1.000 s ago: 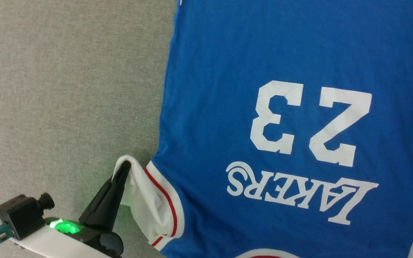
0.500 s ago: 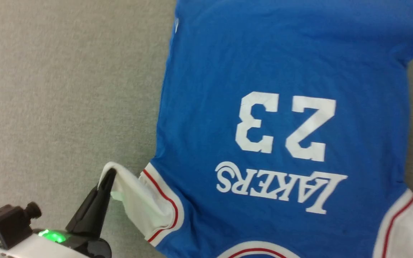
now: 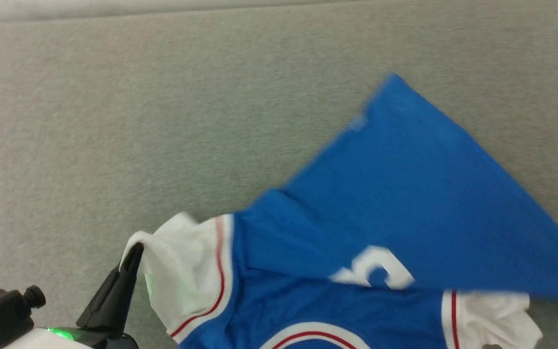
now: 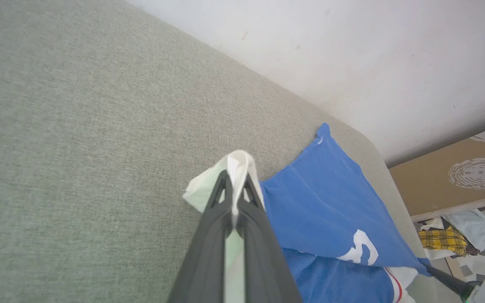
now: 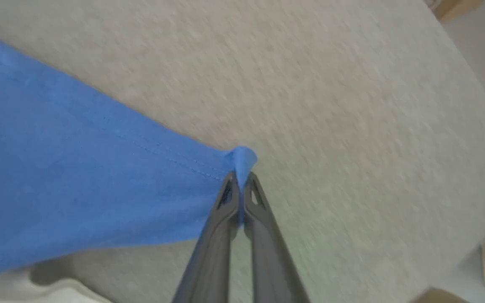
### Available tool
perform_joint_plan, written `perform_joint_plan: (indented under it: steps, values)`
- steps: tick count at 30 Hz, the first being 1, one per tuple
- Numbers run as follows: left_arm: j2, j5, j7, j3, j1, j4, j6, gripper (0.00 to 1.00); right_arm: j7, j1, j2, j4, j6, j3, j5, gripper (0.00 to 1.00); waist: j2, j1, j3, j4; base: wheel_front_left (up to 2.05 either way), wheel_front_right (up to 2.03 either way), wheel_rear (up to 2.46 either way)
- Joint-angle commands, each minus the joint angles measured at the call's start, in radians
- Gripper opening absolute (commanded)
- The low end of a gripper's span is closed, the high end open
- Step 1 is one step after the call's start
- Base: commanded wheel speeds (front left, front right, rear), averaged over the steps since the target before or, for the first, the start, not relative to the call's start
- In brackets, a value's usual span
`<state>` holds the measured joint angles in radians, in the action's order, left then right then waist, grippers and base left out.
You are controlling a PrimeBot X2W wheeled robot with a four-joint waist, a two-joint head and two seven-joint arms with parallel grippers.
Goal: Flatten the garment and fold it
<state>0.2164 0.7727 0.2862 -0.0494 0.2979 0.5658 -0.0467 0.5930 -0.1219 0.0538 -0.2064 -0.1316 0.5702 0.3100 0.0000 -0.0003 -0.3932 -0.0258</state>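
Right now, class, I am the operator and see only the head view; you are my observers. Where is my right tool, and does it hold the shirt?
Observer: The right wrist view shows the right tool shut on a blue hem corner of the shirt.
Operator: Is that corner lying flat?
Observer: It looks lifted; the cloth throws a shadow on the grey surface beneath it.
Operator: And my other arm?
Observer: In the left wrist view the left tool is shut, with a fold of the white sleeve poking past its tips.
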Motion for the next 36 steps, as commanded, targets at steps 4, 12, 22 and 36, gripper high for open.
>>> perform_joint_plan:
  steps: [4,12,22,36]
  values:
    - [0.006,-0.005,-0.002,-0.018,0.022,0.005,0.012,0.0,-0.067,-0.11,-0.003,0.099,0.001,0.017,0.052,0.0,0.0,0.0003,0.041,-0.071,0.0,0.0,0.0]
    - [0.021,-0.004,0.019,-0.016,0.027,0.013,0.018,0.0,-0.245,-0.063,-0.003,0.239,0.001,-0.097,0.071,1.0,0.0,0.0003,0.088,-0.099,0.0,0.0,0.0]
    - [0.013,-0.002,0.016,0.009,0.033,0.021,0.011,0.0,-0.068,0.082,0.082,-0.265,0.001,-0.175,0.043,1.0,0.0,0.0003,0.094,-0.033,0.0,0.0,0.0]
    - [0.004,-0.005,-0.004,0.07,-0.059,-0.023,-0.022,0.0,0.12,0.477,0.26,0.103,0.001,-0.499,-0.015,1.0,0.0,0.0003,-0.036,0.116,0.0,0.0,0.0]
